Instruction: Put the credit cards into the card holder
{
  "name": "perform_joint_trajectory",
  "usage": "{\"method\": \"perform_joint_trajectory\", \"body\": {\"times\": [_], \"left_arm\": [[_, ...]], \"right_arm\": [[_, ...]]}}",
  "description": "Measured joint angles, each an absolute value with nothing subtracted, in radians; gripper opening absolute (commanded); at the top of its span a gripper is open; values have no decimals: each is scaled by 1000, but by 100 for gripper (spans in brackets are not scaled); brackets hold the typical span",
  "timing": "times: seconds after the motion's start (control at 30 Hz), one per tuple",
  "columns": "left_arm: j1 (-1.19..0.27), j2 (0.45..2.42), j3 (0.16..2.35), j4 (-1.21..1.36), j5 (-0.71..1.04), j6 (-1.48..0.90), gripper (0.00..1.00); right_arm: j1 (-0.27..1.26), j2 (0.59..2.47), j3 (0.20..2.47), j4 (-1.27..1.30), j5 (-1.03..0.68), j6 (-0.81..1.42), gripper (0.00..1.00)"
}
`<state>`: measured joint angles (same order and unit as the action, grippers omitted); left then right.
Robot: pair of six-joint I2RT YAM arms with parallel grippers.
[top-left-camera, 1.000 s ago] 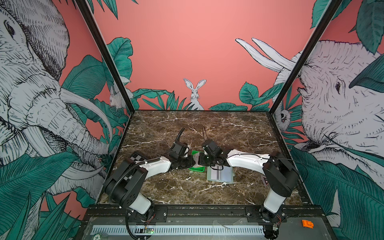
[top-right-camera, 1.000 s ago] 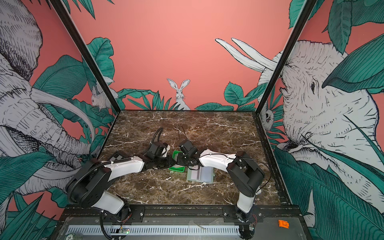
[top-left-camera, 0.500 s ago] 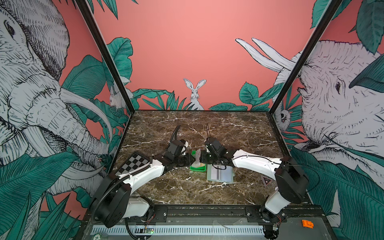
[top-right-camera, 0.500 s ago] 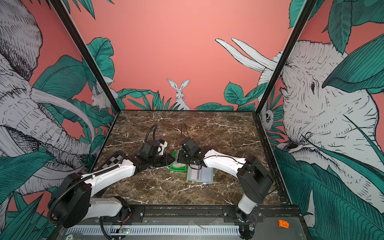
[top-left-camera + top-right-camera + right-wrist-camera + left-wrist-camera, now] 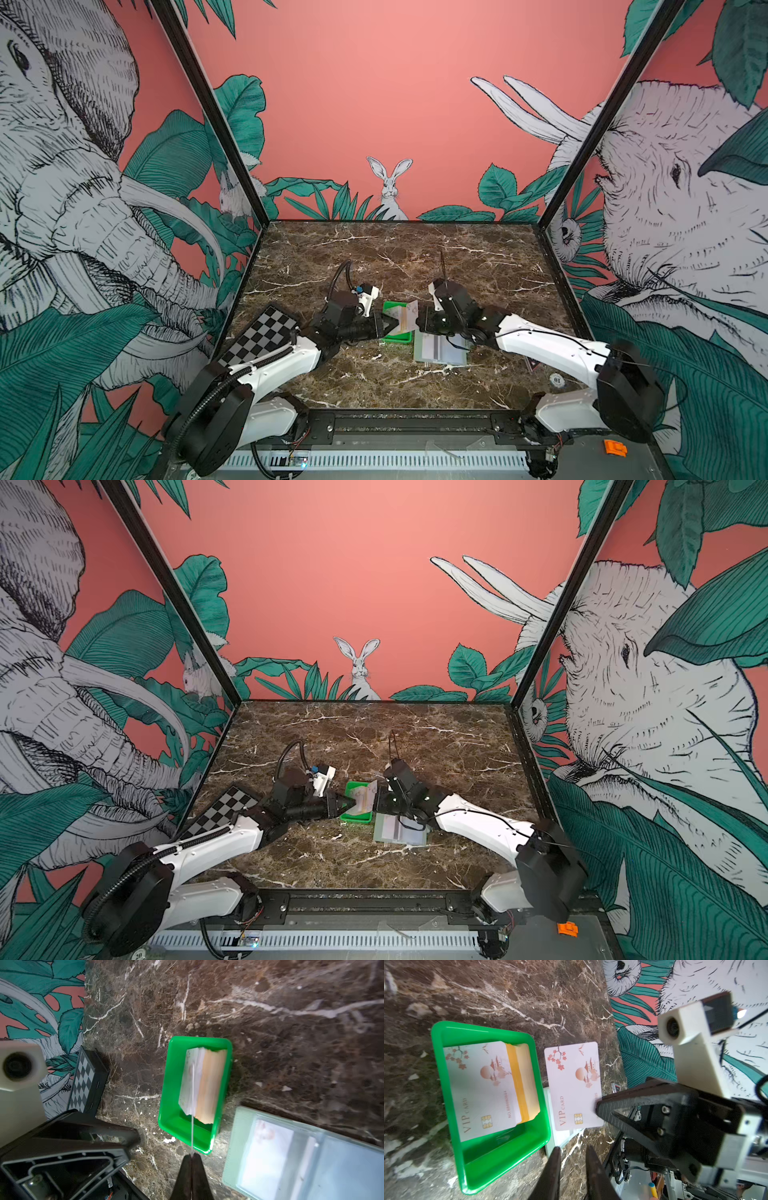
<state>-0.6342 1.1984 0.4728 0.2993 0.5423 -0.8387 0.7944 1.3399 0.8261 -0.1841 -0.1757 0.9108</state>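
I see right claw (image 5: 192, 1157) clenched on one card (image 5: 574, 1084), upright by the tray (image 5: 500, 1162) rim, ready for the card holder (image 5: 440, 351) lying open at tray's 4 o'clock. Left claw (image 5: 573, 1153) released, empty.

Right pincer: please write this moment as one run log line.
right pincer: shut on VIP card | left pincer: open, empty | card stack: in green tray | card holder: open on table

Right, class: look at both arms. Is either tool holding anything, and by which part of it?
The right tool pinches one VIP card at its long edge, near the chip end. The left tool holds nothing.
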Motion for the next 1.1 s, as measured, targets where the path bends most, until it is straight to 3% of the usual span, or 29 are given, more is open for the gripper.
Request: {"method": "perform_joint_trajectory", "body": {"times": [0.33,0.83,1.1], "left_arm": [[-679,1203,470,469,532,-900,31],[-726,1380,484,748,613,-952,28],[-732,1475,529,905,711,-1030,26]], "right_arm": [[617,1052,653,-191,-280,865,0],[433,804,518,-147,-574,888,0],[411,751,501,-72,-698,934,0]]}}
